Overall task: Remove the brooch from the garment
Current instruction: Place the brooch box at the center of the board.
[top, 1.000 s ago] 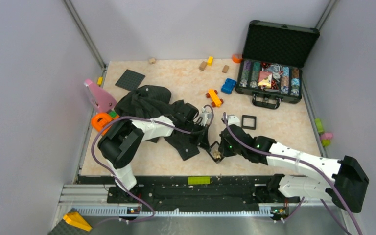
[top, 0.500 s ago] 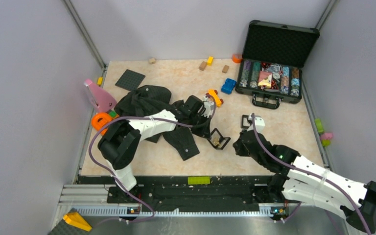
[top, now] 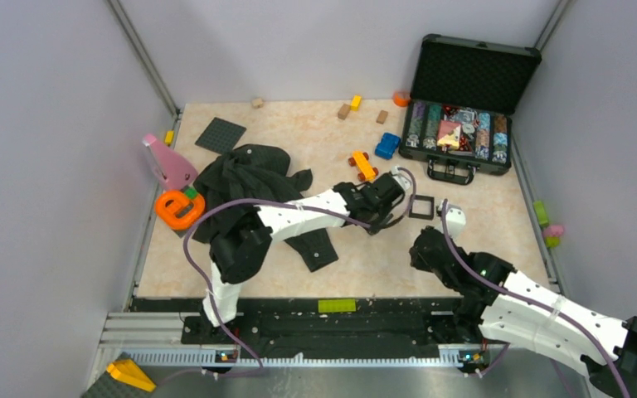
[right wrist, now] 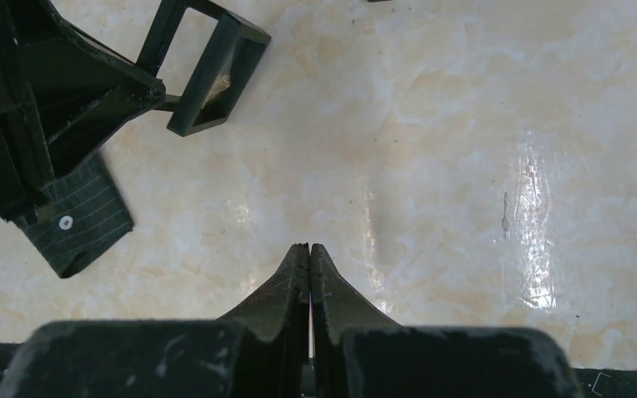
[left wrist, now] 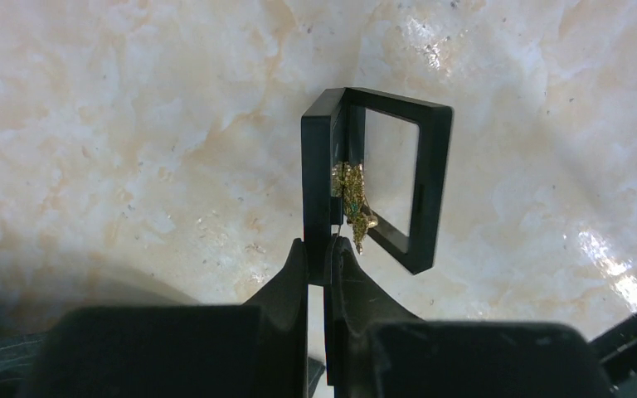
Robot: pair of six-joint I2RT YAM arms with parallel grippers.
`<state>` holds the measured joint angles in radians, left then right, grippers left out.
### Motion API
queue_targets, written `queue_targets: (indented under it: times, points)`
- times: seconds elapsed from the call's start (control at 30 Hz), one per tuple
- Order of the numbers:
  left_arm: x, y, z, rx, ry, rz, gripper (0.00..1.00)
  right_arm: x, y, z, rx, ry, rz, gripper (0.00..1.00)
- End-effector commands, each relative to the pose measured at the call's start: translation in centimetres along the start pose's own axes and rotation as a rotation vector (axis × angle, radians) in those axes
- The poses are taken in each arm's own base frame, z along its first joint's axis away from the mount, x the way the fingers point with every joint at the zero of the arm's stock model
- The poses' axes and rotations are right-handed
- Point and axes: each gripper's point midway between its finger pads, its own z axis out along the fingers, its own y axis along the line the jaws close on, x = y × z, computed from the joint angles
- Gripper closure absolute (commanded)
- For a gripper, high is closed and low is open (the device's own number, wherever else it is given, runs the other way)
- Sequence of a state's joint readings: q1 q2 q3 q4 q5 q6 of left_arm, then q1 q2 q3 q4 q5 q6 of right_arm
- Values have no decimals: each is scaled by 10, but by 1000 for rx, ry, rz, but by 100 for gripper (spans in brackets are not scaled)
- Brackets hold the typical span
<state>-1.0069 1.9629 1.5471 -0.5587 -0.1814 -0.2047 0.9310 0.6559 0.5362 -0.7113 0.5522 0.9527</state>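
The gold brooch (left wrist: 351, 199) sits inside a small hinged black square box (left wrist: 431, 191) that stands open above the bare tabletop. My left gripper (left wrist: 322, 249) is shut on one leaf of that box, to the right of the garment. The garment (top: 240, 178), a dark pinstriped shirt, lies crumpled at the left; one cuff with a white button (right wrist: 75, 228) shows in the right wrist view. The same box (right wrist: 207, 70) appears there at the upper left. My right gripper (right wrist: 309, 247) is shut on nothing, over bare table nearer the front right (top: 421, 245).
A second black square frame (top: 421, 206) lies just right of the left gripper. An open case of chips (top: 464, 133) stands at the back right. An orange toy car (top: 363, 166), a blue one (top: 387, 146), a grey baseplate (top: 220, 134) and an orange ring (top: 178, 207) lie around.
My left arm has moved toward the back, carrying the box with the brooch off the shirt's edge. My right arm has drawn back from the box toward the front right.
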Motion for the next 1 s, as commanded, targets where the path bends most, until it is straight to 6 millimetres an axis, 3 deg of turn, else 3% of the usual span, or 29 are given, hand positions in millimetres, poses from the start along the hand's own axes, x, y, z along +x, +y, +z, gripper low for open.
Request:
queue_targets:
  times: [0.0,0.17,0.3,0.43,0.53,0.7,0.83,0.87,0.93,0.97]
  points:
    - [0,11,-3,-210,38,147,100,3,-9,6,38,-15,68,99]
    - [-9,10,-11,-352,17,248,98,5,-14,7,44,-29,98,100]
    - [-21,7,-20,-382,-17,270,91,6,-14,9,30,-40,122,100]
    - [-24,-3,-26,-380,-35,299,59,10,-18,12,41,-45,153,100]
    - [-22,-12,-26,-357,-36,310,48,10,-19,13,41,-52,166,100]
    - [-19,-18,-29,-303,-41,283,44,10,-18,14,31,-58,162,100]
    - [-26,-18,-41,-253,-80,231,43,15,12,17,-129,-32,62,100]
    - [-27,-17,-46,-238,-89,216,43,16,22,17,-187,-28,27,98]
    - [-29,-14,-57,-192,-113,177,42,19,28,20,-224,-30,-14,84]
    - [-29,-14,-63,-157,-128,156,41,18,28,22,-222,-37,-22,68]
